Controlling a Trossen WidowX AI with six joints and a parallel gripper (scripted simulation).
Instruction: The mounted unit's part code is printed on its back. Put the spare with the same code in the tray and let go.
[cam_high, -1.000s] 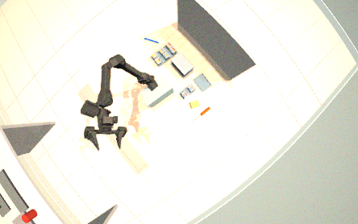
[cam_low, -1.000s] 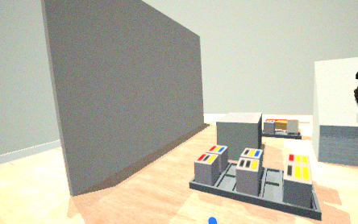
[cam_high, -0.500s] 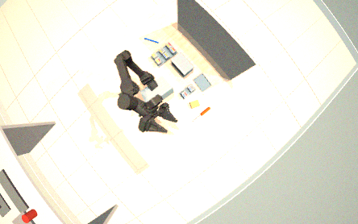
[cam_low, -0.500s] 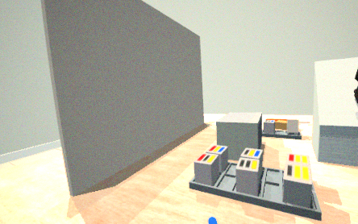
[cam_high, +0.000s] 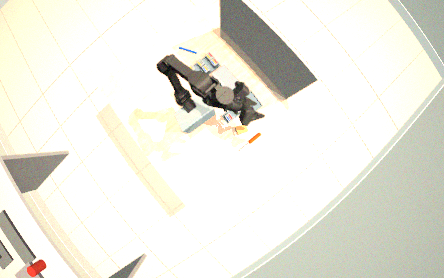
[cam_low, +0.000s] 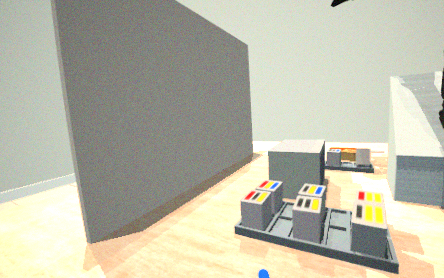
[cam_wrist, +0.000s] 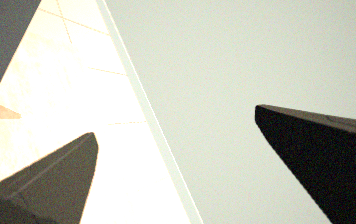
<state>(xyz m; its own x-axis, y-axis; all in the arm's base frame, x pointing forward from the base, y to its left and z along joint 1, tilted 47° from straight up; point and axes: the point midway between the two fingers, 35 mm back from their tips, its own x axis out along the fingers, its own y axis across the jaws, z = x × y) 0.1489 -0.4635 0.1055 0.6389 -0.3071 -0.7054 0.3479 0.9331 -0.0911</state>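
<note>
A dark rack (cam_low: 280, 242) in the exterior view holds several grey spares with three-stripe codes on top: red-black-yellow (cam_low: 256, 210), one ending in blue behind it (cam_low: 270, 195), black-black-yellow (cam_low: 307, 217), black-yellow-blue (cam_low: 312, 190), black-yellow-yellow (cam_low: 369, 227) and one starting red (cam_low: 370, 196). A small unit with a blue and red label (cam_high: 228, 117) is beside the gripper; I cannot tell whether it is the mounted one. A flat blue-grey piece, possibly the tray (cam_high: 255, 99), is partly hidden by the gripper. My gripper (cam_high: 259, 111) (cam_wrist: 177, 126) is open and empty. No back code is readable.
A tall grey panel (cam_high: 267, 47) (cam_low: 160, 120) stands along one side. A grey box (cam_low: 296, 167) stands behind the rack. A pale block with a sloping face (cam_low: 417, 175) (cam_high: 196, 119) is near the arm. A blue stick (cam_high: 188, 50) and an orange stick (cam_high: 255, 138) lie on the table.
</note>
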